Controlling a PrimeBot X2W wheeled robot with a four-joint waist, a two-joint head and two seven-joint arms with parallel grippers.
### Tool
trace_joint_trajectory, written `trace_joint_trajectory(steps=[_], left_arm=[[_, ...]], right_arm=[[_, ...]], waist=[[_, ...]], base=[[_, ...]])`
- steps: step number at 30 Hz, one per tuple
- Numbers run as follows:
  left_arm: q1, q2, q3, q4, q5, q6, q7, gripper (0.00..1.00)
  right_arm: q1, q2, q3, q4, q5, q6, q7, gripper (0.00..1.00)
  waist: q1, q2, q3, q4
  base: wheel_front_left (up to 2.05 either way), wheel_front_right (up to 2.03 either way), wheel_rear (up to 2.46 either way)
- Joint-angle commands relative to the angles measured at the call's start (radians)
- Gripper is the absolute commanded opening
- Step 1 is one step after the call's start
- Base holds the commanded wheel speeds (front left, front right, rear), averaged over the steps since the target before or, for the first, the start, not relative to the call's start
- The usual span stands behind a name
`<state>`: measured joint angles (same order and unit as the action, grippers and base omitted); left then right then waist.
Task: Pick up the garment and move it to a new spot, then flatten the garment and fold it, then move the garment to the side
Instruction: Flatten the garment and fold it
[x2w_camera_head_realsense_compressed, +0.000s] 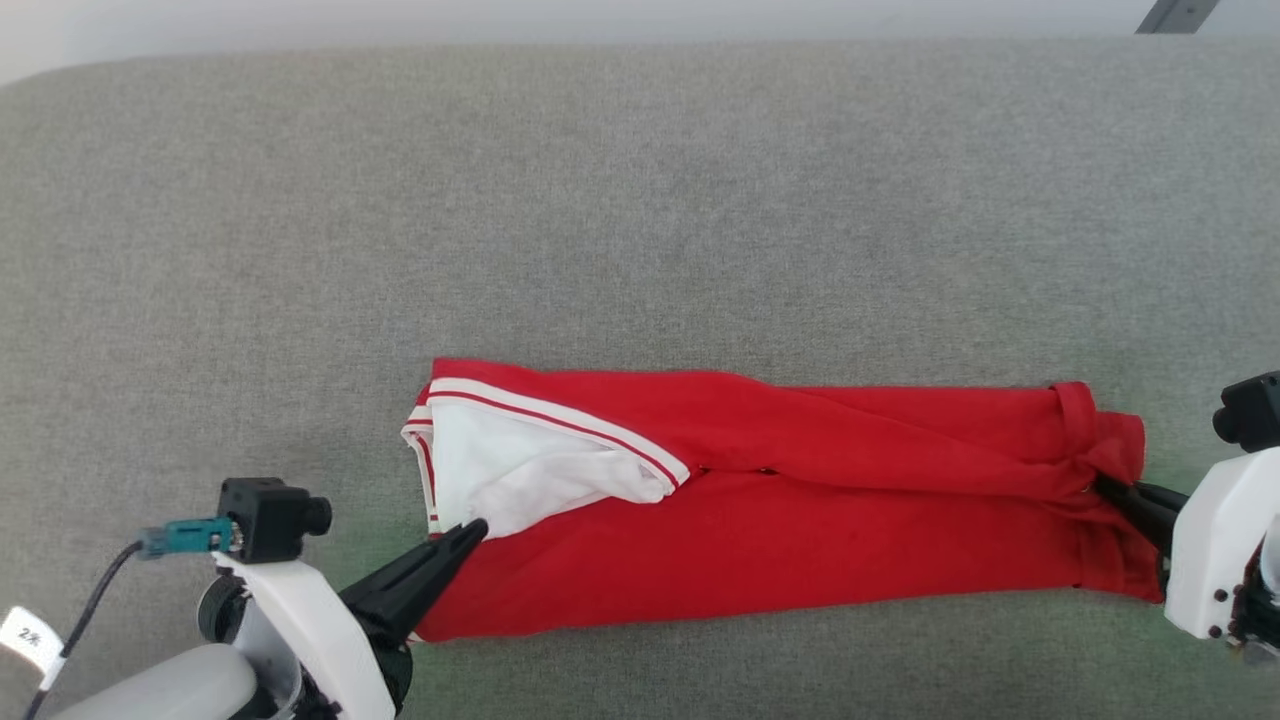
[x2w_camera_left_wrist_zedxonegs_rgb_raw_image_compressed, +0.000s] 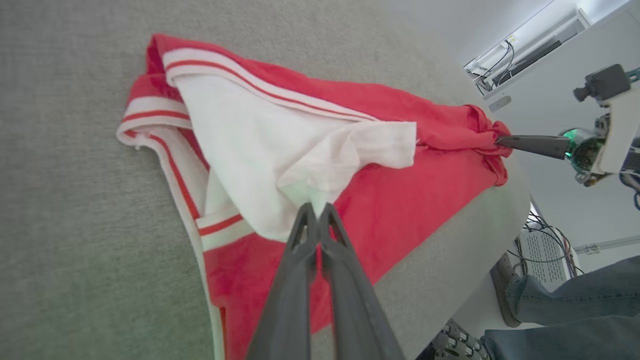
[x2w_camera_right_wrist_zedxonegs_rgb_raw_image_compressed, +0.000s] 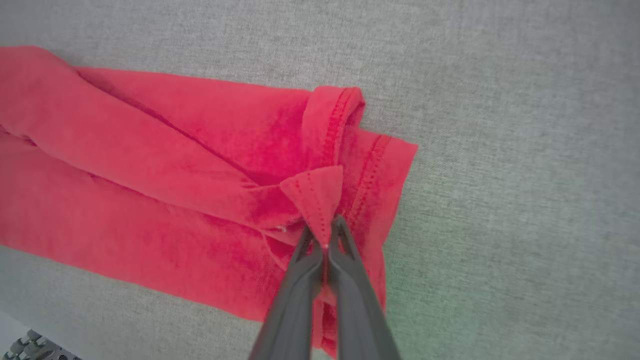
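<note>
Grip: left tool (x2w_camera_head_realsense_compressed: 474, 528) slanted, pinching garment (x2w_camera_head_realsense_compressed: 800, 520) sleeve | right tool (x2w_camera_head_realsense_compressed: 1105, 488) tilted down, pinching hem

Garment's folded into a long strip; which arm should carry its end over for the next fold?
Probably right: the right tool is shut on the garment at its hem corner, the strip's end, while the left tool pinches only the loose white sleeve.

The red garment (x2w_camera_head_realsense_compressed: 800, 530) lies folded into a long flat band, its white stripe-trimmed sleeve pinched at the left gripper (x2w_camera_head_realsense_compressed: 478, 527) tips, its hem corner in the right gripper (x2w_camera_head_realsense_compressed: 1100, 487) tips
</note>
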<state>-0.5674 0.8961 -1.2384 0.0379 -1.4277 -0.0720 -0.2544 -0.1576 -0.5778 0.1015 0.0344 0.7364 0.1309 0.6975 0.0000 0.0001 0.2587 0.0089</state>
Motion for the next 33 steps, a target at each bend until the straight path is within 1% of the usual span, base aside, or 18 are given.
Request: trace_joint_trajectory(steps=[1, 4, 8, 10, 11, 12, 13, 14, 15, 16, 22, 24, 25, 26, 27, 29, 31, 33], left_arm=[[0.005, -0.012, 0.001, 0.029, 0.017, -0.006, -0.006, 0.0], [0.005, -0.065, -0.007, 0.086, 0.044, -0.009, -0.006, 0.0], [0.001, -0.105, -0.003, 0.15, 0.059, -0.018, -0.008, 0.0], [0.003, -0.125, 0.006, 0.173, 0.066, -0.021, -0.01, 0.0], [0.007, -0.131, 0.013, 0.181, 0.069, -0.023, -0.009, 0.09], [0.012, -0.135, 0.022, 0.189, 0.074, -0.025, -0.01, 0.25], [0.018, -0.137, 0.032, 0.195, 0.079, -0.026, -0.01, 0.41], [0.025, -0.14, 0.042, 0.2, 0.083, -0.026, -0.011, 0.67], [0.03, -0.144, 0.052, 0.2, 0.089, -0.026, -0.011, 0.88], [0.033, -0.148, 0.076, 0.198, 0.101, -0.025, -0.011, 1.0], [0.11, -0.174, 0.202, 0.168, 0.166, -0.012, -0.011, 1.0], [0.162, -0.211, 0.285, 0.157, 0.217, 0.007, -0.011, 1.0], [0.162, -0.211, 0.285, 0.157, 0.217, 0.007, -0.011, 1.0], [0.184, -0.229, 0.312, 0.16, 0.241, 0.014, -0.012, 1.0], [0.223, -0.256, 0.37, 0.183, 0.313, 0.043, -0.012, 1.0], [0.261, -0.294, 0.414, 0.207, 0.393, 0.064, -0.012, 1.0], [0.298, -0.349, 0.497, 0.22, 0.439, 0.058, -0.012, 1.0], [0.339, -0.379, 0.572, 0.237, 0.518, 0.046, -0.012, 1.0]], right_arm=[[-0.001, 0.017, -0.006, 0.006, -0.011, -0.001, -0.004, 0.0], [-0.021, 0.039, -0.009, 0.029, -0.026, -0.001, -0.017, 0.0], [-0.04, 0.063, -0.004, 0.066, -0.041, -0.001, -0.034, 0.0], [-0.046, 0.074, -0.01, 0.082, -0.035, -0.001, -0.043, 0.48], [-0.047, 0.075, -0.012, 0.083, -0.032, -0.001, -0.042, 0.94], [-0.046, 0.078, -0.018, 0.082, -0.026, -0.001, -0.043, 1.0], [-0.044, 0.081, -0.029, 0.079, -0.018, -0.001, -0.046, 1.0], [-0.038, 0.084, -0.04, 0.075, -0.005, -0.001, -0.046, 1.0], [-0.028, 0.085, -0.051, 0.071, 0.005, -0.001, -0.039, 1.0], [-0.019, 0.083, -0.064, 0.066, 0.015, -0.001, -0.034, 1.0], [0.013, 0.068, -0.141, 0.069, 0.03, -0.001, -0.013, 1.0], [0.031, 0.066, -0.182, 0.112, 0.019, -0.001, 0.013, 1.0], [0.031, 0.066, -0.182, 0.112, 0.019, -0.001, 0.013, 1.0], [0.034, 0.065, -0.192, 0.131, 0.012, -0.001, 0.019, 1.0], [0.041, 0.074, -0.198, 0.164, 0.007, -0.001, 0.042, 1.0], [0.044, 0.081, -0.205, 0.195, 0.009, -0.001, 0.059, 1.0], [0.047, 0.089, -0.209, 0.222, 0.006, -0.001, 0.071, 1.0], [0.047, 0.093, -0.21, 0.242, 0.002, -0.001, 0.084, 1.0]], waist=[[0.0, -0.0001, 0.014, 0.002], [0.0, -0.0001, 0.03, -0.003], [0.0, -0.0001, 0.039, -0.007], [0.0, -0.0001, 0.038, -0.007], [0.0, -0.0001, 0.036, -0.006], [0.0, -0.0001, 0.033, -0.005], [0.0, -0.0001, 0.029, -0.003], [0.0, -0.0001, 0.023, 0.0], [0.0, -0.0001, 0.017, 0.005], [0.0, -0.0001, 0.012, 0.009], [0.0, -0.0001, -0.012, 0.043], [0.0, -0.0001, -0.028, 0.073], [0.0, -0.0001, -0.028, 0.073], [0.0, -0.0001, -0.034, 0.084], [0.0, -0.0001, -0.046, 0.104], [0.0, -0.0001, -0.059, 0.125], [0.0, -0.0001, -0.069, 0.147], [0.0, -0.0001, -0.08, 0.164]], base=[[0.0, 0.0, 0.0], [0.0, 0.0, 0.0], [0.0, 0.0, 0.0], [0.0, 0.0, 0.0], [0.0, 0.0, 0.0], [0.0, 0.0, 0.0], [0.0, 0.0, 0.0], [0.0, 0.0, 0.0], [0.0, 0.0, 0.0], [0.0, 0.0, 0.0], [0.0, 0.0, 0.0], [0.0, 0.0, 0.0], [0.0, 0.0, 0.0], [0.0, 0.0, 0.0], [0.0, 0.0, 0.0], [0.0, 0.0, 0.0], [0.0, 0.0, 0.0], [0.0, 0.0, 0.0]])
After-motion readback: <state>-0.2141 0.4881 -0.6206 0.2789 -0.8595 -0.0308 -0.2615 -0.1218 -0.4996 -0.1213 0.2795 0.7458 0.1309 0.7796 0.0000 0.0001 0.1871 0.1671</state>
